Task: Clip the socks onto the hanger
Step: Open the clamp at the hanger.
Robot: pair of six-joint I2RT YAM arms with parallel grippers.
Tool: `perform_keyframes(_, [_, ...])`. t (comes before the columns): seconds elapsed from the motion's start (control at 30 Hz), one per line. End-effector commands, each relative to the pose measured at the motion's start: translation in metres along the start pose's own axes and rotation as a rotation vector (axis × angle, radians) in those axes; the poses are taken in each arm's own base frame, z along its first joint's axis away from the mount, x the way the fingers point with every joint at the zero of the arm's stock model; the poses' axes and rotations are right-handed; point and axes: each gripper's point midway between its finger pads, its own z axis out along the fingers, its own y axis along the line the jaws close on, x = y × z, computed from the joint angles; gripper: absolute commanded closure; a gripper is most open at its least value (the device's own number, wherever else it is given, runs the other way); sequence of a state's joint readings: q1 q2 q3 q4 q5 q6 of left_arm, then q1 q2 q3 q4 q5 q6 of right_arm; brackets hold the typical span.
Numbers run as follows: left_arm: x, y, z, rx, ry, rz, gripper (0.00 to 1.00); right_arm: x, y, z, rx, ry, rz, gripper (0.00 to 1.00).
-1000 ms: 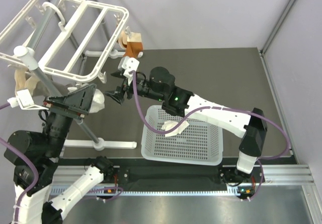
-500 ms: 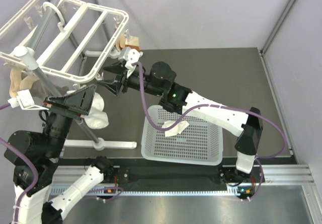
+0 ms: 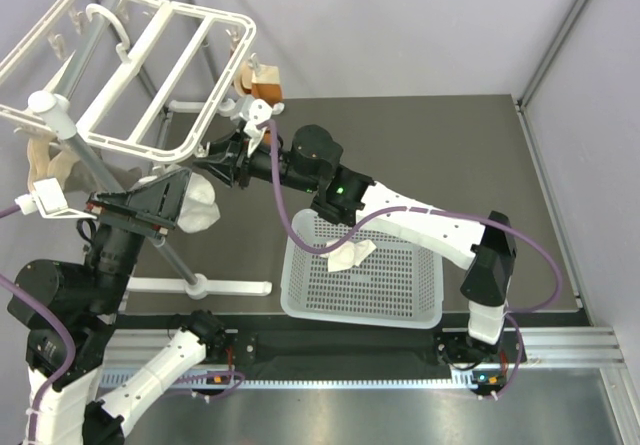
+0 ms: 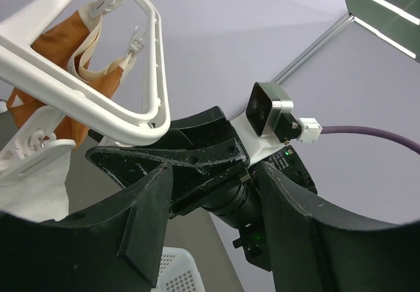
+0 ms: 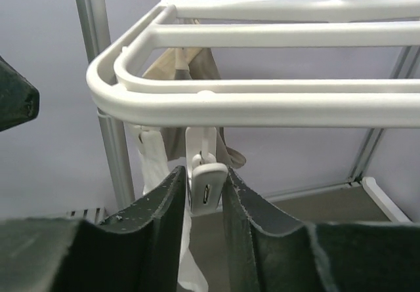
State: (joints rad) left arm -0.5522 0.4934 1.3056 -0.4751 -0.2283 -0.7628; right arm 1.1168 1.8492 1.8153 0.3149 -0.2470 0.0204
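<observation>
The white hanger (image 3: 229,80) stands on its grey pole at the back left. My right gripper (image 3: 207,155) reaches under its near rim (image 5: 262,111). In the right wrist view its jaws (image 5: 203,174) press both sides of a hanging white clip (image 5: 207,190). One white sock (image 3: 200,208) bunches at the tip of my left gripper (image 3: 183,197), just below that clip. In the left wrist view this sock (image 4: 33,193) lies outside the left finger. The left gripper (image 4: 213,174) stands open there, and the right arm shows through the gap. A second white sock (image 3: 350,255) lies in the basket.
The white perforated basket (image 3: 300,310) sits at the table's front centre. Orange-brown socks (image 3: 265,90) hang from the hanger's far right clips, and beige socks (image 3: 45,165) hang at its left. The stand's slanted grey pole (image 3: 175,255) and white feet cross the floor beside my left arm.
My right gripper moved left and up to the hanger's near rim and closed its jaws onto the clip. The sock at my left gripper sagged, then bunched up again.
</observation>
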Motion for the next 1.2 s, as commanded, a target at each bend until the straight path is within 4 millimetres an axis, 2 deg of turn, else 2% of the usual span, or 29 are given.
perform_keyframes(0.0, [-0.007,-0.007,0.002,0.008,-0.018,-0.016,0.41,-0.035,0.005,0.000,-0.032,-0.097,0.017,0.73])
perform_keyframes(0.17, [-0.004,-0.006,0.017,-0.020,0.001,-0.009,0.42,-0.038,0.009,-0.008,-0.032,-0.100,0.039,0.80])
perform_keyframes(0.23, [0.008,0.002,0.029,-0.060,0.043,0.017,0.43,-0.044,0.008,-0.012,-0.018,-0.101,0.049,0.88])
perform_keyframes(0.27, [0.007,0.000,0.031,-0.066,0.048,0.022,0.44,-0.046,0.009,-0.014,-0.015,-0.101,0.054,0.91])
perform_keyframes(0.33, [0.018,0.010,0.041,-0.114,0.092,0.050,0.44,-0.051,0.007,-0.019,0.000,-0.092,0.061,0.95])
perform_keyframes(0.4, [0.019,0.010,0.046,-0.121,0.098,0.065,0.44,-0.049,0.006,-0.022,0.015,-0.059,0.071,0.96])
perform_keyframes(0.47, [0.022,0.014,0.050,-0.135,0.106,0.083,0.44,-0.057,0.006,-0.024,0.017,-0.051,0.069,0.99])
perform_keyframes(0.6, [0.024,0.018,0.053,-0.148,0.111,0.120,0.45,-0.064,0.007,-0.031,0.021,-0.029,0.062,1.00])
perform_keyframes(0.77, [0.026,0.024,0.054,-0.174,0.131,0.171,0.46,-0.058,0.006,-0.034,0.026,0.025,0.048,1.00])
perform_keyframes(0.93, [0.024,0.016,0.048,-0.118,0.129,0.188,0.43,-0.054,0.005,-0.032,0.031,0.054,0.045,1.00])
perform_keyframes(1.17, [0.031,0.027,0.040,-0.144,0.158,0.216,0.42,-0.053,0.003,-0.034,0.039,0.096,0.054,1.00])
